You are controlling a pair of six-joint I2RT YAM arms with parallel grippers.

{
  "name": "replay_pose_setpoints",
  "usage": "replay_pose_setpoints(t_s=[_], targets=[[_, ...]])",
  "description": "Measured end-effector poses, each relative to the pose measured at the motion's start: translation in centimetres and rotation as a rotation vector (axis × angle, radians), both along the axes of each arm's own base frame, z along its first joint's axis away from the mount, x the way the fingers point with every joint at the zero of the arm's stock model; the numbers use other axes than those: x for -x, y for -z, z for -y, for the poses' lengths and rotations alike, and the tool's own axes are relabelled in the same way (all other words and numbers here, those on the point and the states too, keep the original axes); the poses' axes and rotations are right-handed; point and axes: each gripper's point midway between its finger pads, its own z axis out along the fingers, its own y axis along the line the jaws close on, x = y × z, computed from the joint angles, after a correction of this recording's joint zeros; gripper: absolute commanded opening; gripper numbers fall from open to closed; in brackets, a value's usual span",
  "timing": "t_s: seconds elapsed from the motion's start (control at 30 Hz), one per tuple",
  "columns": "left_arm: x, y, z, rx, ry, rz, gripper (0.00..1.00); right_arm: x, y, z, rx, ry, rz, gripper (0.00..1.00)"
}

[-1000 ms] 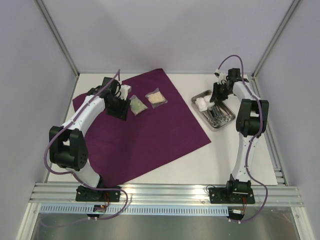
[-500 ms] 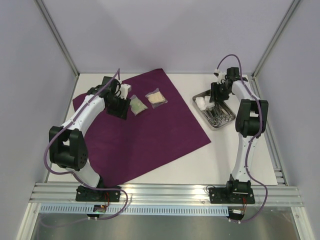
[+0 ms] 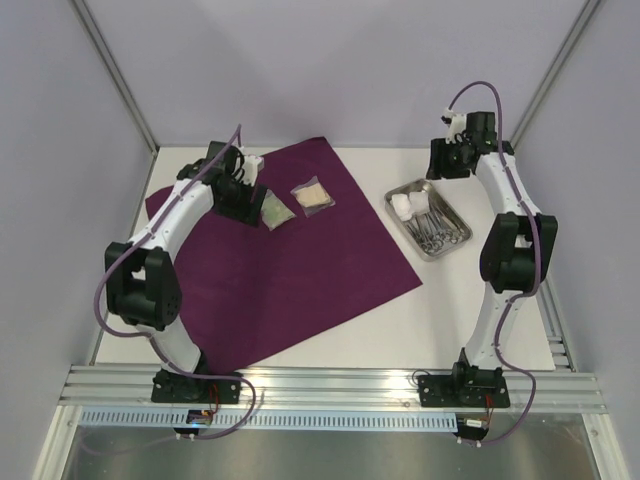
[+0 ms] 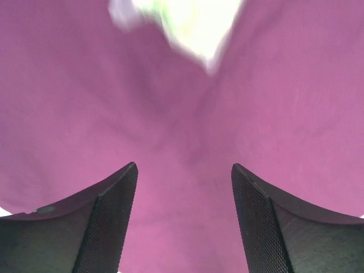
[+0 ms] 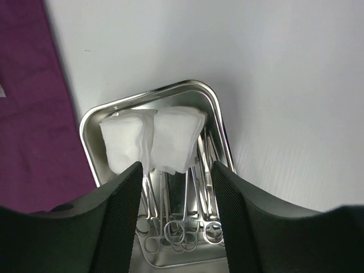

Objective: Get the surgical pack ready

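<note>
L claw (image 4: 183,166) released, empty, over purple cloth (image 3: 300,270), far-left part; cloth prob. limp, light, so pinch a corner. R of cloth: steel tray (image 5: 187,85) w/ gauze (image 5: 151,139) + instruments (image 5: 182,227), stiff, slick, grip rim; R claw (image 5: 176,165) there too, released.

Bright, even light leaves only faint shadows on the white table (image 3: 380,330). In the left wrist view the cloth (image 4: 182,142) is blurred, with a packet (image 4: 187,23) glaring white at the top edge. The tray (image 5: 90,136) in the right wrist view is sharp.
</note>
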Motion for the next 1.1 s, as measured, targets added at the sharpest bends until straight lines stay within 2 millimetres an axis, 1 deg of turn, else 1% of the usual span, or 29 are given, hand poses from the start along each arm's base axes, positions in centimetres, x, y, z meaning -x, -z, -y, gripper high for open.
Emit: replay_pose_setpoints(t_s=[0.03, 0.1, 0.17, 0.2, 0.23, 0.33, 0.4, 0.43, 0.47, 0.5, 0.53, 0.6, 0.63, 0.73, 0.83, 0.9, 0.97, 1.03, 1.1], targets=[[-1.1, -0.1, 0.2, 0.001, -0.004, 0.007, 0.77, 0.1, -0.9, -0.2, -0.004, 0.015, 0.025, 0.55], [-4.4, -0.3, 0.9, 0.002, -0.013, 0.048, 0.77, 0.9, -2.0, -0.6, -0.011, 0.044, 0.043, 0.55], [-7.5, 0.5, 1.5, -0.013, -0.023, 0.074, 0.77, 1.7, -2.6, -1.1, -0.017, 0.067, 0.057, 0.55], [-8.6, 1.1, 1.7, -0.02, -0.025, 0.08, 0.77, 2.3, -2.8, -1.4, -0.022, 0.079, 0.058, 0.55], [-9.9, 2.2, 2.1, -0.037, -0.029, 0.074, 0.77, 2.9, -2.8, -1.7, -0.026, 0.091, 0.058, 0.55], [-11.7, 5.2, 2.7, -0.063, -0.033, 0.044, 0.77, 4.5, -2.2, -3.0, -0.027, 0.098, 0.044, 0.55], [-12.3, 7.1, 3.1, -0.07, -0.028, 0.017, 0.75, 5.4, -1.7, -4.0, -0.025, 0.092, 0.032, 0.54], [-12.5, 7.7, 3.2, -0.072, -0.026, 0.007, 0.7, 5.9, -1.4, -4.6, -0.025, 0.085, 0.021, 0.54], [-12.6, 8.4, 3.3, -0.074, -0.026, -0.004, 0.68, 6.3, -1.1, -5.2, -0.026, 0.078, 0.016, 0.54], [-12.7, 8.9, 3.3, -0.077, -0.029, -0.013, 0.63, 6.7, -0.9, -5.7, -0.027, 0.072, 0.009, 0.54], [-12.8, 9.1, 3.3, -0.078, -0.034, -0.017, 0.53, 7.2, -0.6, -6.3, -0.027, 0.065, 0.0, 0.54], [-13.0, 8.9, 3.4, -0.075, -0.042, -0.013, 0.41, 8.0, -0.1, -7.3, -0.028, 0.049, -0.013, 0.54], [-13.1, 8.7, 3.4, -0.073, -0.044, -0.011, 0.23, 8.3, 0.0, -7.6, -0.027, 0.044, -0.018, 0.54], [-12.9, 8.4, 3.7, -0.055, -0.05, -0.012, 0.0, 9.1, 0.0, -8.6, -0.016, 0.031, -0.019, 0.54], [-12.1, 7.8, 3.6, -0.053, -0.047, -0.011, 0.0, 9.5, -1.0, -9.6, -0.012, 0.015, 0.006, 0.54], [-11.0, 7.5, 3.3, -0.055, -0.046, -0.02, 0.0, 9.9, -2.4, -10.9, -0.017, -0.011, 0.038, 0.55], [-9.8, 6.9, 3.1, -0.054, -0.045, -0.026, 0.0, 10.5, -3.9, -12.5, -0.031, -0.043, 0.08, 0.55], [-8.6, 5.6, 2.9, -0.043, -0.043, -0.02, 0.0, 11.5, -5.6, -15.3, -0.076, -0.097, 0.131, 0.59], [-7.4, 3.5, 2.8, -0.022, -0.038, 0.006, 0.0, 12.8, -7.2, -18.7, -0.145, -0.17, 0.174, 0.69]])
